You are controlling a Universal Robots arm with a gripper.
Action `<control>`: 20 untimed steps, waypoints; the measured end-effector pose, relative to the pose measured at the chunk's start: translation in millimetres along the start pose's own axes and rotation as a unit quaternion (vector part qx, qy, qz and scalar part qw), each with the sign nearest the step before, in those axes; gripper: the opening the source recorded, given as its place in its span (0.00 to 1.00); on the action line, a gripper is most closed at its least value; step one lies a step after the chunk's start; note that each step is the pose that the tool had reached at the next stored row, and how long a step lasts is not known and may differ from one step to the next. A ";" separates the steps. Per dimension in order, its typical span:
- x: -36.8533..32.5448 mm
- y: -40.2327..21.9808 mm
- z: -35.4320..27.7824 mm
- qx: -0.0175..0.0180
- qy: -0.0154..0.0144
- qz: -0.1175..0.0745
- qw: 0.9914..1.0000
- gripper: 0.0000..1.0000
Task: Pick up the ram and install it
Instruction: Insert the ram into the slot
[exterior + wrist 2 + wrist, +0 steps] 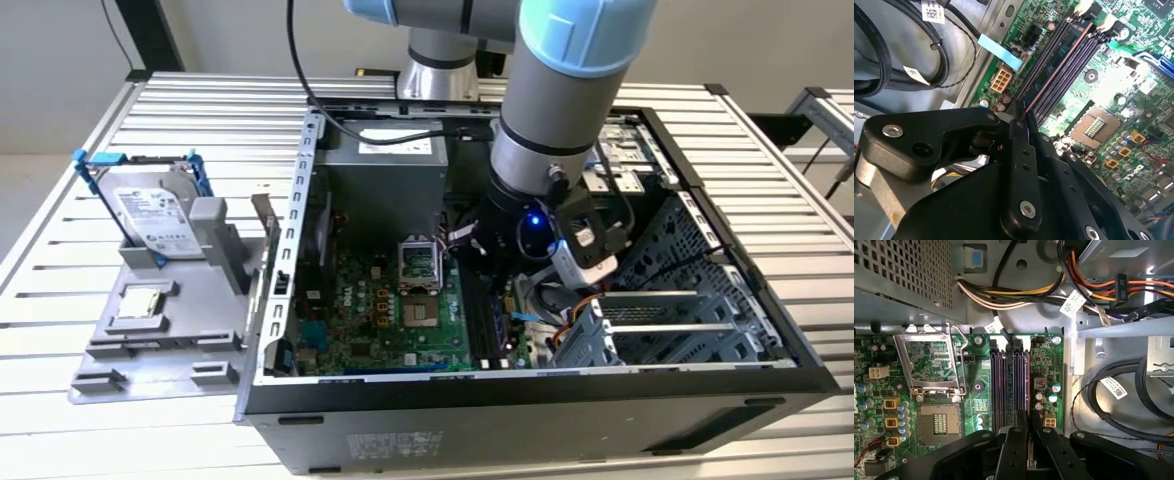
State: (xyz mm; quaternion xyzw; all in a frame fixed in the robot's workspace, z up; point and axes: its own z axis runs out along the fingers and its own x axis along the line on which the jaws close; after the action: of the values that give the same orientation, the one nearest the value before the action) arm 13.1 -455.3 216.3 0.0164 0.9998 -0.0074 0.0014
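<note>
Exterior overhead—wrist views close on motherboard.

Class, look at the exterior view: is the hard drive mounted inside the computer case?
No. The hard drive stands in a grey holder on the table, outside the computer case.

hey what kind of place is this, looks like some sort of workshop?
Probably a robotics lab or test bench: an open computer case lies on a slatted metal table, a robot arm reaches inside, and a hard drive stands in a holder.
</note>
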 end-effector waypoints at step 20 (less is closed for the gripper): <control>0.2 -1.9 6.1 -0.002 0.000 -0.006 1.000 0.00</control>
State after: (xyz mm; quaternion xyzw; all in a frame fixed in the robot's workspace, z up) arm 12.8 -457.3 210.3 0.0107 0.9999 -0.0051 0.0018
